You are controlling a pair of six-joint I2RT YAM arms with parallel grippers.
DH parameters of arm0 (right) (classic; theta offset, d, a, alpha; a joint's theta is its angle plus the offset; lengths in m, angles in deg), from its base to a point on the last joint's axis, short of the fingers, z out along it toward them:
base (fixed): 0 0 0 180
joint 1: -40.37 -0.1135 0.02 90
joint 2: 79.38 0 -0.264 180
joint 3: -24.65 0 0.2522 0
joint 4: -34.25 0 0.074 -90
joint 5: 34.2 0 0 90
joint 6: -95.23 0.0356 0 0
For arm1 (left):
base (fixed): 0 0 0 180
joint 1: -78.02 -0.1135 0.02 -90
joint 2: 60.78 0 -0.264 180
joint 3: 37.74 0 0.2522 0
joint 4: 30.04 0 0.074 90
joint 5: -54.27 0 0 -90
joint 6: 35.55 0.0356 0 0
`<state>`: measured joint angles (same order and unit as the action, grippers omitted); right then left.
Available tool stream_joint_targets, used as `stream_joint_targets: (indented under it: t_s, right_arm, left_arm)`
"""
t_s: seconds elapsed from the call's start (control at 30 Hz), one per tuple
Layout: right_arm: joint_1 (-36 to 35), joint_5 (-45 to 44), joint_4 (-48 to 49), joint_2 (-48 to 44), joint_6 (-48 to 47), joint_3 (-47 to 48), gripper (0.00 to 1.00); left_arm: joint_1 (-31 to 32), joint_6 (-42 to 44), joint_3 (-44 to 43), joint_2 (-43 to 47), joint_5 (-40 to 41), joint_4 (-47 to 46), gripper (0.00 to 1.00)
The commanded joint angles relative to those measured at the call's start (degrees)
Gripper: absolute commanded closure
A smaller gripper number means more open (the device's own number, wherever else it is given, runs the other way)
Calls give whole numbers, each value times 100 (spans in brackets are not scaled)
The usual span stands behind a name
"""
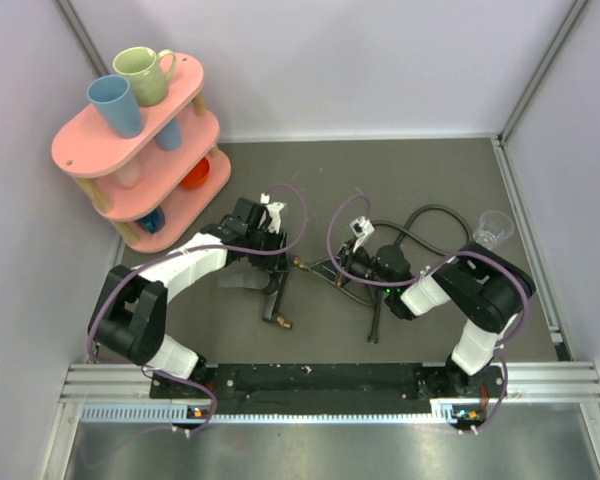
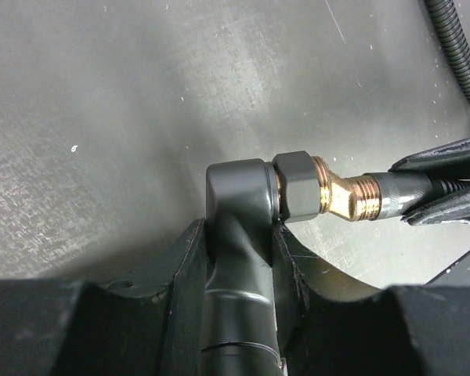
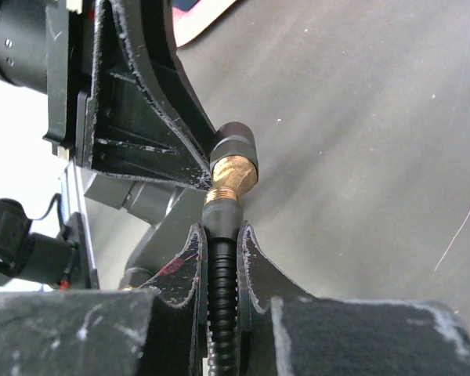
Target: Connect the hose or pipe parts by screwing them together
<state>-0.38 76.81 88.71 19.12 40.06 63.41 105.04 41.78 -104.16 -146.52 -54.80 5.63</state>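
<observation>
Two grippers meet over table (image 1: pixel 430 170) | left gripper (image 2: pixel 240 233) clamped on fitting (image 2: pixel 235 184) body, its brass elbow (image 2: pixel 337 196) pointing at right gripper | right gripper (image 3: pixel 219 233) closed on hose (image 3: pixel 223 313) just behind its end, end touching brass elbow | hose loops behind right arm | clear cup (image 1: pixel 493 228) far right | pink rack (image 1: pixel 75 150) far left

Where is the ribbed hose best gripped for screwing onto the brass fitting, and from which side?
Behind its end collar, coming along its axis from behind, as the right gripper does. The hose is flexible; a grip farther back might let it sag.
</observation>
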Motion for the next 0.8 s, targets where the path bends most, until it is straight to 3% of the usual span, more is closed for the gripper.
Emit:
stream_joint_targets:
  t_s: [0.0,0.33,0.47,0.6,0.77]
  right_arm:
    - [-108,-247,1605,283,1621,50,100]
    - [-108,-546,2063,513,2388,-117,100]
    - [-108,-511,2098,381,1889,-292,83]
    - [-91,-678,2063,126,1247,-574,74]
    - [155,-116,1826,-173,597,-540,65]
  left_arm:
    - [338,-728,37,355,-1495,-1321,100]
    - [330,-816,195,426,-1108,-1435,100]
    - [330,-808,90,277,-1440,-1312,100]
    - [295,-738,99,259,-1512,-1181,100]
    - [119,-597,-165,-118,-1863,-592,100]
